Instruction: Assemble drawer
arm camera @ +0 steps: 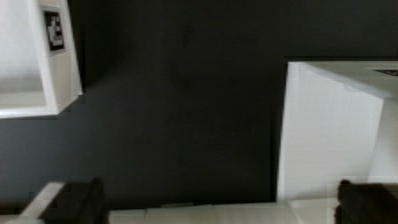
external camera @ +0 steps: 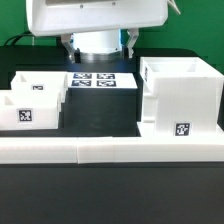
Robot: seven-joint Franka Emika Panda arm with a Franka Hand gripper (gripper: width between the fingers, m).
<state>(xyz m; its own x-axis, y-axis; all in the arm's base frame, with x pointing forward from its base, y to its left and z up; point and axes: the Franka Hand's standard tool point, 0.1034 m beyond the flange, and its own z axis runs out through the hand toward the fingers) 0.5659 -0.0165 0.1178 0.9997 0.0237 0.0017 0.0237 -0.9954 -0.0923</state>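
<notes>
The large boxy housing [external camera: 180,95] stands on the exterior view's right, with a tag low on its front. Two small trays [external camera: 38,88] [external camera: 25,112] sit on the exterior view's left, each tagged. My gripper [external camera: 97,42] hangs at the back centre, above the dark table between the trays and the housing. In the wrist view the gripper [arm camera: 221,198] is open and empty, with its dark fingers [arm camera: 71,200] wide apart. A tray [arm camera: 36,60] lies to one side of the gap and the housing [arm camera: 347,130] to the other. The gripper touches neither.
The marker board [external camera: 105,80] lies flat on the table under the arm. A long low white straight border bar [external camera: 110,150] runs along the front of the parts; its edge also shows in the wrist view [arm camera: 214,215].
</notes>
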